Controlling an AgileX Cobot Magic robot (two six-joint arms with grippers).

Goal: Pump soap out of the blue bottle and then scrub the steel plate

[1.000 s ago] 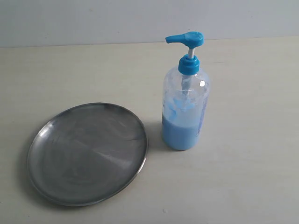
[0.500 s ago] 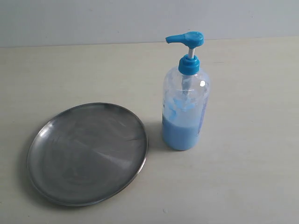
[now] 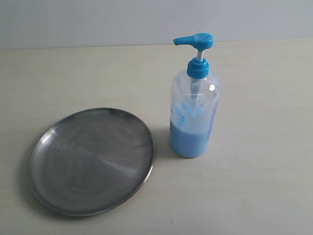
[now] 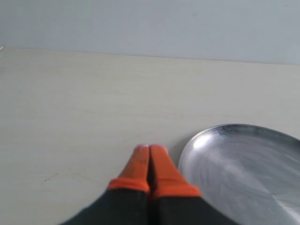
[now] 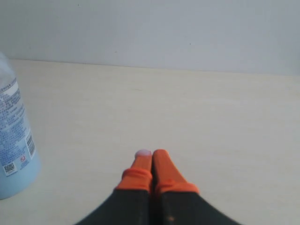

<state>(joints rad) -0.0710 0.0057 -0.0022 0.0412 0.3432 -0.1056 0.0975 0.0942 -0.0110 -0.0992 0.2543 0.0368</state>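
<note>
At three o'clock from the wide round grey steel plate [image 3: 73, 166] stands the tall clear plastic bottle [image 3: 194, 105] with a blue pump head [image 3: 198, 40]. Its pale blue soap [image 3: 188, 142] is all inside, so you begin with pumping. Your left gripper [image 4: 149, 149] and right gripper [image 5: 151, 153] are pinched closed, empty; press one down on the pump head.

A pale cream tabletop [image 3: 254, 186] is stretching back to a plain grey-white wall [image 3: 98, 22], its matte surface catching soft, even light.

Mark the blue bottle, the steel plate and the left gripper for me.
blue bottle [image 3: 190, 139], exterior view, liquid-filled lower body.
steel plate [image 3: 90, 161], exterior view, bare centre.
left gripper [image 4: 150, 149], left wrist view, midway between its orange fingertips.
</note>
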